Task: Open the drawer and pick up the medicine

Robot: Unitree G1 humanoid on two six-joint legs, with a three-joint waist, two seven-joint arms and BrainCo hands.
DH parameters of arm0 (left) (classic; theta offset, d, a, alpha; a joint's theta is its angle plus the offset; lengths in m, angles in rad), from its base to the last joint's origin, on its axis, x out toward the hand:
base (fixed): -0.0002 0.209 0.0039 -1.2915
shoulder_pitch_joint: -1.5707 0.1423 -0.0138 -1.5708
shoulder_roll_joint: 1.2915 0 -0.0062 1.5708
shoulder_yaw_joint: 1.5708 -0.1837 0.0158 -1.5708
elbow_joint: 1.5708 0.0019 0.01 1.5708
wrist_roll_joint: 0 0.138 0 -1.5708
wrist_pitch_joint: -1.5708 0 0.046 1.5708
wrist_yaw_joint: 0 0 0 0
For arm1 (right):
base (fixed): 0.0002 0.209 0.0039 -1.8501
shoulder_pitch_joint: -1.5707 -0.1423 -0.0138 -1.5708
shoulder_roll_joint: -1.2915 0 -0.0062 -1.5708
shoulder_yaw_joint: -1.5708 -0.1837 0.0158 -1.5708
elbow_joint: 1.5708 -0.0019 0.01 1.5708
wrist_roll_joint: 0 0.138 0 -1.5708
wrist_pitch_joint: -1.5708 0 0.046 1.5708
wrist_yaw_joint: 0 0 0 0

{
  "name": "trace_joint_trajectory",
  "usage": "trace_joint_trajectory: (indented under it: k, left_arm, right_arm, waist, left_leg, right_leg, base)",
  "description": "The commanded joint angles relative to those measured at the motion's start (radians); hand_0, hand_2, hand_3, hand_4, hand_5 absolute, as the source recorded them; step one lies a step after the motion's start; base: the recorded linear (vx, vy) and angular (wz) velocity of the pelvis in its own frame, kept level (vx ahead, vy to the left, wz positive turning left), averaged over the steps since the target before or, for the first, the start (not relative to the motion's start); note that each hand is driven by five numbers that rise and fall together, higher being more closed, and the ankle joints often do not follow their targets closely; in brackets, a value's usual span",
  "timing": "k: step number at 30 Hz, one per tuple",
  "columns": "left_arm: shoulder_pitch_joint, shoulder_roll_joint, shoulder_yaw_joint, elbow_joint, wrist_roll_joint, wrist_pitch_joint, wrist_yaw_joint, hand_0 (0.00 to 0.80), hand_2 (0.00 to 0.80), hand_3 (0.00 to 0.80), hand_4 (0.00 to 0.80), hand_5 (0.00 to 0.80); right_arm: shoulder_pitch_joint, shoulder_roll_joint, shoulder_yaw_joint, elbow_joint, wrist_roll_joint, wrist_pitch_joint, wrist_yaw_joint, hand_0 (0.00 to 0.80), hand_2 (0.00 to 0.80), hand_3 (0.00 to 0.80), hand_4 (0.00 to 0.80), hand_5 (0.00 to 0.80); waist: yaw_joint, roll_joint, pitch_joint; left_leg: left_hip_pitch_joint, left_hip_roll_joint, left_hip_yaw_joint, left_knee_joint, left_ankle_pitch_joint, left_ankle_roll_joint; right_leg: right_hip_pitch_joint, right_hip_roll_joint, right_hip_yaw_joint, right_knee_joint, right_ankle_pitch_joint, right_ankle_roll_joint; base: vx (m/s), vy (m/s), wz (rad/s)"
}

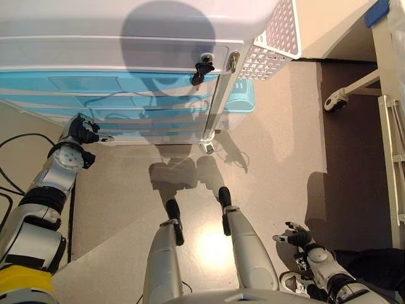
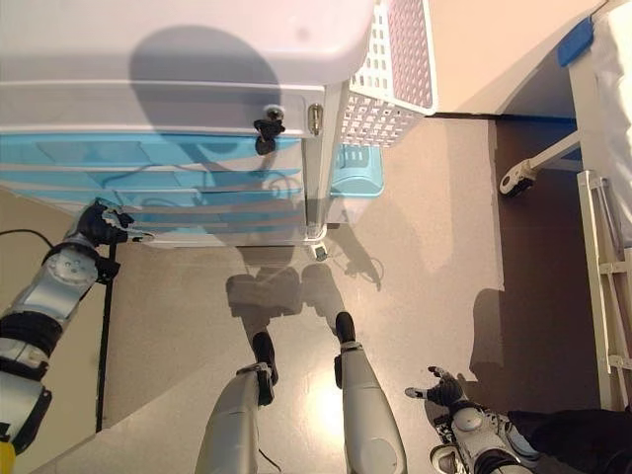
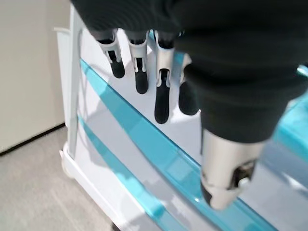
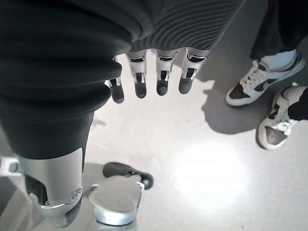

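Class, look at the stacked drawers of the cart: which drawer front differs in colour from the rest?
The top drawer, the one with the black key in its lock: its front is white-grey, while the drawers stacked below it are translucent blue.

Bright overhead light; floor (image 1: pixel 209 244) glare, hard shadows, edges bent.

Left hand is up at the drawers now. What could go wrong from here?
1. The left hand is open at the left end of the blue drawer fronts, not on a handle; an off-centre pull might skew or jam a drawer.
2. The cart stands on casters; pulling may roll the whole cart instead of opening the drawer.
3. A person's shoes are close to the idle, open right hand; swinging that arm risks contact.
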Motion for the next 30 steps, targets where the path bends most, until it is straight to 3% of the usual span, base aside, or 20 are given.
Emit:
trace_joint_trajectory:
  k: [1, 4, 5, 6, 7, 9, 13, 14, 15, 17, 21, 22, 25, 26, 29, 30]
  left_arm:
    - [-0.035, 0.025, 0.101, 0.012, 0.002, -0.045, 0.029, 0.000, 0.000, 0.000, 0.000, 0.000]
    - [-0.010, 0.014, 0.113, 0.016, -0.060, -0.041, -0.023, 0.000, 0.000, 0.000, 0.000, 0.000]
    - [0.030, 0.009, 0.127, -0.014, -0.147, -0.046, -0.082, 0.000, 0.000, 0.000, 0.000, 0.000]
    - [0.032, 0.008, 0.126, -0.015, -0.147, -0.046, -0.082, 0.000, 0.000, 0.000, 0.000, 0.000]
    - [0.127, 0.017, 0.168, -0.114, -0.267, -0.065, -0.137, 0.000, 0.000, 0.000, 0.000, 0.000]
    - [0.178, 0.018, 0.189, -0.154, -0.324, -0.070, -0.161, 0.000, 0.000, 0.000, 0.000, 0.000]
    - [0.178, 0.018, 0.189, -0.154, -0.324, -0.070, -0.161, 0.000, 0.000, 0.000, 0.000, 0.000]
    - [0.247, 0.016, 0.227, -0.191, -0.417, -0.078, -0.198, 0.000, 0.000, 0.000, 0.000, 0.000]
    - [0.490, -0.015, 0.353, -0.300, -0.617, -0.072, -0.293, 0.000, 0.000, 0.000, 0.000, 0.000]
    - [0.587, -0.077, 0.418, -0.291, -0.671, -0.058, -0.319, 0.000, 0.000, 0.000, 0.000, 0.000]
    - [0.650, -0.143, 0.460, -0.268, -0.670, -0.044, -0.324, 0.000, 0.000, 0.000, 0.000, 0.000]
    - [0.670, -0.209, 0.480, -0.211, -0.638, -0.044, -0.310, 0.000, 0.000, 0.000, 0.000, 0.000]
    - [0.683, -0.264, 0.494, -0.148, -0.589, -0.050, -0.288, 0.000, 0.000, 0.000, 0.000, 0.000]
    - [0.686, -0.332, 0.502, -0.048, -0.527, -0.053, -0.257, 0.000, 0.000, 0.000, 0.000, 0.000]
    - [0.704, -0.386, 0.515, 0.023, -0.496, -0.051, -0.241, 0.000, 0.000, 0.000, 0.000, 0.000]
    - [0.728, -0.452, 0.540, 0.068, -0.492, -0.051, -0.220, 0.000, 0.000, 0.000, 0.000, 0.000]
  right_arm:
    - [0.023, -0.039, 0.032, -0.017, -0.021, -0.017, -0.018, 0.000, 0.000, 0.000, 0.000, 0.000]
    - [0.021, -0.045, 0.029, -0.016, -0.024, -0.006, -0.012, 0.000, 0.000, 0.000, 0.000, 0.000]
    - [0.023, -0.053, 0.023, -0.010, -0.031, 0.008, -0.003, 0.000, 0.000, 0.000, 0.000, 0.000]
    - [0.025, -0.053, 0.022, -0.010, -0.030, 0.008, -0.003, 0.000, 0.000, 0.000, 0.000, 0.000]
    - [0.041, -0.061, 0.005, -0.010, -0.033, 0.016, 0.010, 0.000, 0.000, 0.000, 0.000, 0.000]
    - [0.051, -0.063, -0.003, -0.004, -0.038, 0.020, 0.015, 0.000, 0.000, 0.000, 0.000, 0.000]
    - [0.051, -0.063, -0.003, -0.004, -0.038, 0.020, 0.015, 0.000, 0.000, 0.000, 0.000, 0.000]
    - [0.062, -0.063, -0.016, 0.007, -0.042, 0.025, 0.025, 0.000, 0.000, 0.000, 0.000, 0.000]
    - [0.110, -0.057, -0.063, 0.030, -0.070, 0.039, 0.048, 0.000, 0.000, 0.000, 0.000, 0.000]
    - [0.125, -0.049, -0.085, 0.041, -0.084, 0.043, 0.059, 0.000, 0.000, 0.000, 0.000, 0.000]
    - [0.135, -0.038, -0.089, 0.041, -0.094, 0.046, 0.068, 0.000, 0.000, 0.000, 0.000, 0.000]
    - [0.142, -0.026, -0.085, 0.021, -0.085, 0.043, 0.075, 0.000, 0.000, 0.000, 0.000, 0.000]
    - [0.141, -0.013, -0.093, 0.023, -0.063, 0.041, 0.079, 0.000, 0.000, 0.000, 0.000, 0.000]
    - [0.137, 0.003, -0.097, 0.026, -0.042, 0.037, 0.075, 0.000, 0.000, 0.000, 0.000, 0.000]
    - [0.139, 0.010, -0.098, 0.023, -0.029, 0.035, 0.071, 0.000, 0.000, 0.000, 0.000, 0.000]
    - [0.141, 0.025, -0.101, 0.035, -0.027, 0.032, 0.062, 0.000, 0.000, 0.000, 0.000, 0.000]
  waist:
    - [-0.022, 0.017, -0.014]
    - [-0.017, 0.019, -0.012]
    - [-0.012, 0.018, -0.013]
    - [-0.010, 0.025, -0.013]
    - [0.003, 0.025, -0.021]
    - [0.008, 0.028, -0.024]
    - [0.008, 0.028, -0.024]
    - [0.019, 0.034, -0.033]
    - [0.044, 0.050, -0.083]
    - [0.058, 0.055, -0.124]
    - [0.065, 0.054, -0.167]
    - [0.070, 0.050, -0.197]
    - [0.072, 0.046, -0.220]
    - [0.074, 0.043, -0.238]
    - [0.077, 0.039, -0.250]
    - [0.084, 0.036, -0.264]
  left_leg:
    - [0.088, -0.042, 0.027, 0.004, -0.111, 0.053]
    - [0.116, -0.043, 0.029, -0.012, -0.104, 0.054]
    - [0.135, -0.051, 0.037, -0.035, -0.069, 0.056]
    - [0.149, -0.049, 0.027, -0.031, -0.098, 0.052]
    - [0.187, -0.059, 0.031, -0.065, -0.063, 0.054]
    - [0.217, -0.064, 0.028, -0.085, -0.059, 0.053]
    - [0.217, -0.064, 0.028, -0.085, -0.059, 0.053]
    - [0.252, -0.068, 0.024, -0.111, -0.052, 0.049]
    - [0.394, -0.087, -0.008, -0.229, -0.011, 0.036]
    - [0.471, -0.092, -0.033, -0.303, 0.016, 0.028]
    - [0.540, -0.088, -0.049, -0.366, 0.039, 0.021]
    - [0.575, -0.080, -0.056, -0.402, 0.053, 0.017]
    - [0.603, -0.075, -0.059, -0.436, 0.067, 0.010]
    - [0.623, -0.067, -0.064, -0.463, 0.082, 0.002]
    - [0.642, -0.062, -0.064, -0.479, 0.088, -0.001]
    - [0.657, -0.059, -0.065, -0.491, 0.092, -0.003]
  right_leg:
    - [0.065, 0.012, 0.005, -0.049, 0.002, 0.053]
    - [0.089, 0.012, 0.007, -0.060, 0.009, 0.055]
    - [0.111, 0.006, 0.008, -0.082, 0.038, 0.049]
    - [0.124, 0.010, 0.006, -0.073, 0.012, 0.053]
    - [0.167, 0.001, 0.005, -0.107, 0.041, 0.050]
    - [0.198, -0.001, 0.001, -0.122, 0.042, 0.050]
    - [0.198, -0.001, 0.001, -0.122, 0.042, 0.050]
    - [0.234, -0.006, -0.006, -0.143, 0.047, 0.051]
    - [0.392, -0.021, -0.053, -0.235, 0.055, 0.054]
    - [0.466, -0.020, -0.090, -0.279, 0.053, 0.053]
    - [0.532, -0.014, -0.116, -0.315, 0.049, 0.049]
    - [0.567, -0.008, -0.130, -0.335, 0.045, 0.045]
    - [0.598, -0.003, -0.145, -0.361, 0.042, 0.041]
    - [0.622, 0.002, -0.157, -0.379, 0.038, 0.036]
    - [0.644, 0.008, -0.165, -0.395, 0.035, 0.032]
    - [0.664, 0.013, -0.172, -0.412, 0.033, 0.027]
  base:
    - [-0.004, 0.019, -0.06]
    - [-0.025, 0.009, -0.06]
    - [0.017, 0.015, -0.07]
    - [-0.017, -0.037, -0.09]
    - [0.050, -0.017, -0.10]
    - [0.021, -0.029, -0.11]
    - [0.021, -0.004, -0.03]
    - [0.226, -0.103, -0.07]
    - [0.260, -0.133, -0.05]
    - [0.215, -0.135, 0.32]
    - [0.082, -0.072, 0.67]
    - [0.038, -0.053, 0.40]
    - [0.033, -0.075, 0.20]
    - [0.002, -0.040, 0.18]
    - [0.014, -0.051, 0.11]
    - [0.000, 0.000, 0.00]
